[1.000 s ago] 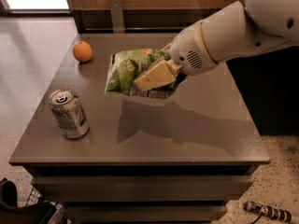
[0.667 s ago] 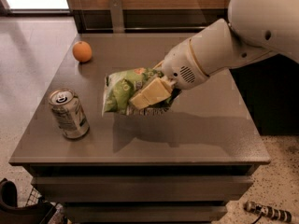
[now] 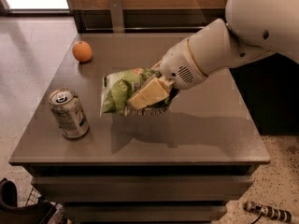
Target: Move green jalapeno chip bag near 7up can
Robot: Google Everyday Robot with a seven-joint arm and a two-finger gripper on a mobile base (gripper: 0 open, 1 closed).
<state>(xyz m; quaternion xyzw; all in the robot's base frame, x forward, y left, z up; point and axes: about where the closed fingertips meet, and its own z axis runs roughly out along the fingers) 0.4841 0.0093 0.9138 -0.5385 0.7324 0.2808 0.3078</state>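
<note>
The green jalapeno chip bag (image 3: 122,89) is a glossy green snack bag held above the grey table (image 3: 196,134), near its middle. My gripper (image 3: 148,94) is opening around the bag, one cream finger (image 3: 147,93) lying across its front. The white arm reaches in from the upper right. The 7up can (image 3: 68,113), silver-grey with a pull-tab top, stands upright near the table's front left edge, a short gap to the left of the bag.
A round orange fruit (image 3: 82,51) lies at the table's back left. A dark wall panel and a metal post (image 3: 116,13) stand behind the table. The floor drops off at the left and front edges.
My gripper has carried the bag down and to the left, closer to the can. The can and the orange have not moved.
</note>
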